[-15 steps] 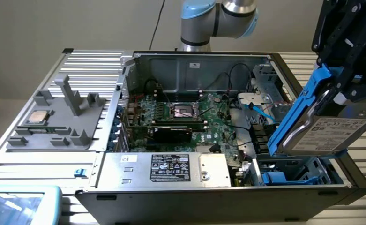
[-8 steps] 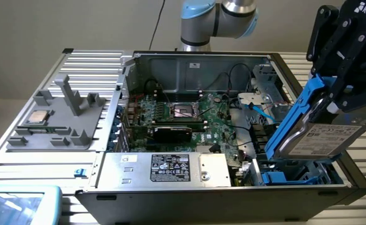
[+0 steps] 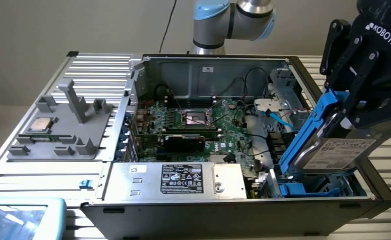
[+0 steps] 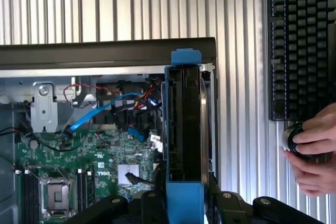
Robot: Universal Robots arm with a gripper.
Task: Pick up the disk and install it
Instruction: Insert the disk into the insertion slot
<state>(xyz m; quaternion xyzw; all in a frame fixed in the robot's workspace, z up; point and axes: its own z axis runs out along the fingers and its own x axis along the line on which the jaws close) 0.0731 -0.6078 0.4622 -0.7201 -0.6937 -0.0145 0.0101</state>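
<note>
The disk [image 3: 342, 151], a grey metal drive with a white label in a bright blue carrier, hangs steeply tilted at the exterior view's right. My black gripper [image 3: 359, 114] is shut on its upper part. The disk's lower end reaches into the drive bay [image 3: 315, 189] with blue rails at the front corner of the open computer case [image 3: 202, 75]. Whether it touches the rails I cannot tell. In the wrist view the disk [image 4: 184, 129] appears edge-on, held in my gripper [image 4: 184, 205] above the case's side wall.
Inside the case lie the green motherboard [image 3: 202, 125], blue cables [image 4: 92, 121] and a silver power supply [image 3: 175, 180]. A grey fixture [image 3: 65, 137] carries a small CPU chip [image 3: 41, 124]. A keyboard [image 4: 302, 40] and a person's hand [image 4: 315, 153] lie beside the case.
</note>
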